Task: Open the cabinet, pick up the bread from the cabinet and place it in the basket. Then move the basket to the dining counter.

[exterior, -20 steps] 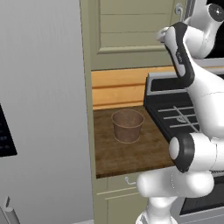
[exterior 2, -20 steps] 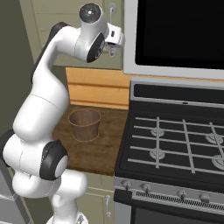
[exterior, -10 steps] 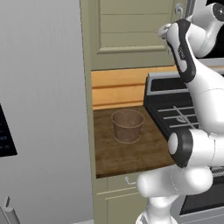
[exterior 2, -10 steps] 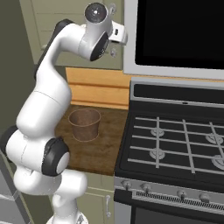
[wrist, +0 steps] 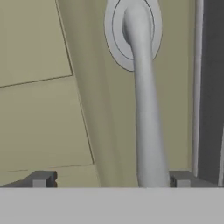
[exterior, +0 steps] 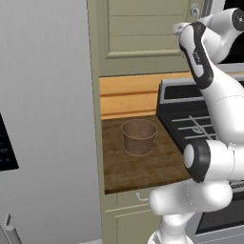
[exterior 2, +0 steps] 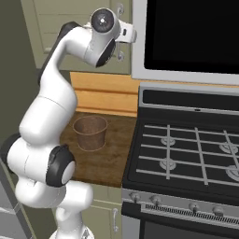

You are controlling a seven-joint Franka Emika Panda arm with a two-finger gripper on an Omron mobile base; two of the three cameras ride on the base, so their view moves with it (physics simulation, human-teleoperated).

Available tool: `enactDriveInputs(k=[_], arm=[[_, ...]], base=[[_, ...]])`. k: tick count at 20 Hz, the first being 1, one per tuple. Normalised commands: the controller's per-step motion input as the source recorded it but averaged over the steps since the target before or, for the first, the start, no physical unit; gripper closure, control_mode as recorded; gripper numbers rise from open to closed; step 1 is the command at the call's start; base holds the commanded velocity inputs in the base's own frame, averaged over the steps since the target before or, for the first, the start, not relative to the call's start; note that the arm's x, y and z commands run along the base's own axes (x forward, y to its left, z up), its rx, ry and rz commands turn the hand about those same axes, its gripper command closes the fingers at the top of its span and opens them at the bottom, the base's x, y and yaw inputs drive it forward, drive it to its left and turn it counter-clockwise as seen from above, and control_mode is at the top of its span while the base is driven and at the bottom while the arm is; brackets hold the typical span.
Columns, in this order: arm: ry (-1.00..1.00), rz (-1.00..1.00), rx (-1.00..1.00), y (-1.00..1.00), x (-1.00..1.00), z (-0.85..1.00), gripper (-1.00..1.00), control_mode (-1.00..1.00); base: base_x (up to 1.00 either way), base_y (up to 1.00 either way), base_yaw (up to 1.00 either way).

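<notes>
Up high, the end effector (wrist: 109, 179) stood wide at the cabinet (wrist: 48, 87), its handle (wrist: 146, 113) between the fingertips (wrist: 41, 179), while the basket (exterior: 138, 137) sat on the worktop (exterior: 143, 164).

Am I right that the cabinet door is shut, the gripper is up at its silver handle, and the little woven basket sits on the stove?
Not quite. The basket sits on the wooden worktop beside the stove, not on it, as the left base view shows. The rest holds: the cabinet door is shut, and the hand view shows the open gripper at the silver handle.
</notes>
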Motion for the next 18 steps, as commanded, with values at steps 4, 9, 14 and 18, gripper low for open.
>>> enactDriveInputs(k=[4, 9, 14, 18], arm=[[-0.05, 0.0, 0.0, 0.0, 0.52, 0.0, -1.0, -1.0], [0.0, 0.0, 0.0, 0.0, 0.57, 0.0, -1.0, -1.0], [0.0, 0.0, 0.0, 0.05, 0.4, 0.01, 1.0, -1.0], [0.0, 0.0, 0.0, 0.08, 0.4, 0.0, 1.0, -1.0]], base=[[0.0, 0.0, 0.0], [0.0, 0.0, 0.0], [0.0, 0.0, 0.0], [0.0, 0.0, 0.0]])
